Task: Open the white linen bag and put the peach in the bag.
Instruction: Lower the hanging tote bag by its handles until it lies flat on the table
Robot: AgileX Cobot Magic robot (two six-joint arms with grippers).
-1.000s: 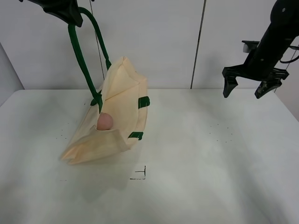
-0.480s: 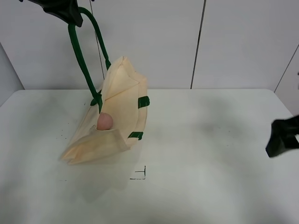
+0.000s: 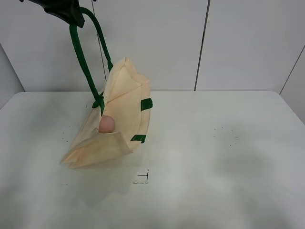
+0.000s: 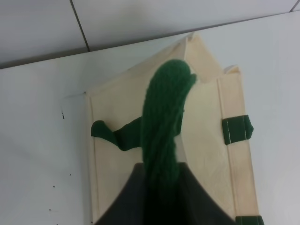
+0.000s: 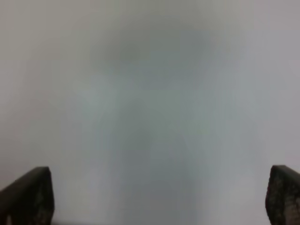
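The white linen bag (image 3: 121, 107) hangs tilted, its lower end resting on the table. My left gripper (image 3: 66, 12) is high at the top left, shut on the bag's dark green handle (image 3: 83, 62). The peach (image 3: 106, 123) sits in the bag's open mouth, half showing above the front flap. In the left wrist view the handle (image 4: 161, 126) runs from the gripper (image 4: 161, 176) down to the bag (image 4: 201, 122); the peach is hidden there. My right gripper (image 5: 159, 201) is outside the exterior view. Its fingertips (image 5: 30, 194) stand far apart over a blurred pale surface, holding nothing.
The white table (image 3: 214, 157) carries a small black corner mark (image 3: 143, 179) in front of the bag and a few dark specks. A panelled white wall (image 3: 205, 43) stands behind the table.
The right arm dropped from the upper right to the right edge, then left the exterior view. The left gripper, bag and peach have not moved.
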